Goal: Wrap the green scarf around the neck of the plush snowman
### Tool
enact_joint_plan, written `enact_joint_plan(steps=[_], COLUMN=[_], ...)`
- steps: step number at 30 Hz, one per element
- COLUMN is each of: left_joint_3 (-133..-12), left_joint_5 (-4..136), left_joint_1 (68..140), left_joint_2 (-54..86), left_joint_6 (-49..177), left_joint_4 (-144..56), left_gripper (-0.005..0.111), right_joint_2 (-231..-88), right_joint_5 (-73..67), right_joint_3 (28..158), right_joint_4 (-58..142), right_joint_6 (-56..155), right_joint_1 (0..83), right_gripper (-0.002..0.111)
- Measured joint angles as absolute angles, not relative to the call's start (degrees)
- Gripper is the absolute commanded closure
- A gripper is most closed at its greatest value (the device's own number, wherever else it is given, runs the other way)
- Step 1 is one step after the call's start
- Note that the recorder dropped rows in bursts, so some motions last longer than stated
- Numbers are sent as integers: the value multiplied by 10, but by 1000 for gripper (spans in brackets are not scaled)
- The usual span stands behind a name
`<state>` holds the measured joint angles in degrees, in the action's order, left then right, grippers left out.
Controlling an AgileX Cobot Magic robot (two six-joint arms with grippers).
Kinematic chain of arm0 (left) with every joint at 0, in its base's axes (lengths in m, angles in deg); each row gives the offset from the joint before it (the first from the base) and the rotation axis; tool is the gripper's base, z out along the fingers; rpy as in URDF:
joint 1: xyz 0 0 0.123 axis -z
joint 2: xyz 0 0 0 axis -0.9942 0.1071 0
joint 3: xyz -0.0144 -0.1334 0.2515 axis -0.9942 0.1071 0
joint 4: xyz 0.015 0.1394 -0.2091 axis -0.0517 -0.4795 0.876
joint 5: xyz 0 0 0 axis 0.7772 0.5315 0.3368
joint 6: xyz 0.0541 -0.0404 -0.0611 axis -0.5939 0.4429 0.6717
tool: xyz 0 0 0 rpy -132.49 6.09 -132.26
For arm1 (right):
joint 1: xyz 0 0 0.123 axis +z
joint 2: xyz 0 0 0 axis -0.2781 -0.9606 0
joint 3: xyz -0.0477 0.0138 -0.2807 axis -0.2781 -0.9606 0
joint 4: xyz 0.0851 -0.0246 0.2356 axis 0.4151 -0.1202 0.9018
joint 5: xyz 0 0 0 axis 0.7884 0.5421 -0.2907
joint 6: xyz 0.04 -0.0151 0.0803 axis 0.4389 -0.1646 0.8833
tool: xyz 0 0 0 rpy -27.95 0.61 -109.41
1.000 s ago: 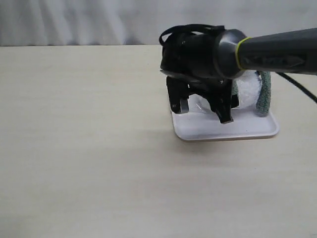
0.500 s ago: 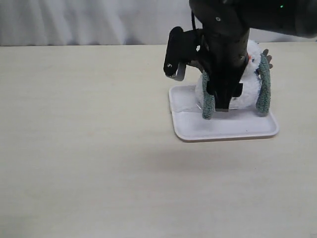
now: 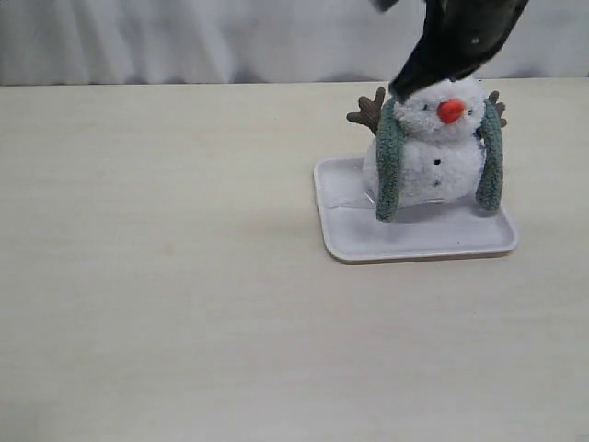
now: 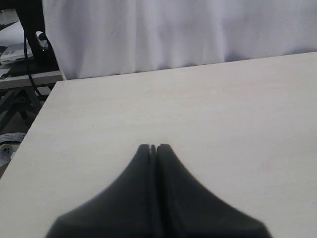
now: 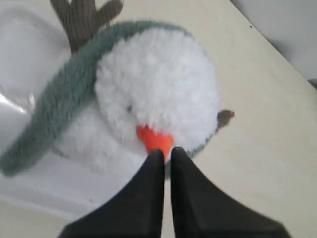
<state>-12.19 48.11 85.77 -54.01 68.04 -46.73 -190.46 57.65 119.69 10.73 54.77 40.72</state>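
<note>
sitting upright on the back half of the white tray (image 3: 414, 241), the plush snowman (image 3: 433, 161) faced the tray's front edge, orange nose (image 3: 450, 110) forward. the green scarf (image 3: 388, 175) ran behind the head at the neck (image 3: 431, 138) and its two ends hung down the body. one end fell toward the tray's left side and the other toward its right. they hung apart, with the white chest and its black buttons showing between them. both tips reached down to the tray's floor or very close to it. a brown twig arm (image 3: 366, 110) stuck out above the tray's back left corner.

the dark right arm (image 3: 460, 37) came in from above the tray's back edge, and its lower end overlapped the top of the snowman's head in the exterior view. whether it touched the plush could not be told. in the right wrist view the right tool (image 5: 167, 152) was clenched, its two black fingers (image 5: 148, 188) pressed nearly together with only a sliver between them and nothing gripped. their tips sat just over the nose in that picture.

the left tool (image 4: 153, 148) was clenched too and empty, poised over bare pale desk (image 4: 223, 109). its place relative to the tray could not be told. the wood-grained desk spread out to the tray's left and front.
</note>
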Motion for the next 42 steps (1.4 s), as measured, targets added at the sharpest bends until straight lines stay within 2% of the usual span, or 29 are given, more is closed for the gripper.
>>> enact_joint_plan(steps=[5,10,15,20,33,42], left_joint_3=[-122,-122,-122,-122,-122,-122], left_joint_5=[481,481,481,481,481,481], left_joint_1=[858,858,858,858,858,858], left_joint_2=[-540,-540,-540,-540,-540,-540], left_joint_6=[680,680,680,680,680,680], left_joint_4=[-467,-467,-467,-467,-467,-467], left_gripper=[107,107,107,107,107,107], right_joint_2=[-1936,-2008,-2111,-2186,-2199,-2146], right_joint_5=[469,433,535,646,662,665], right_joint_3=[1296,1360,1446,1537,1544,1543], right_joint_4=[230,279,414,408,392,398], right_joint_6=[538,545,433,395,387,378], right_joint_1=[330,281,256,255,255,255], right_gripper=[104,104,104,104,104,104])
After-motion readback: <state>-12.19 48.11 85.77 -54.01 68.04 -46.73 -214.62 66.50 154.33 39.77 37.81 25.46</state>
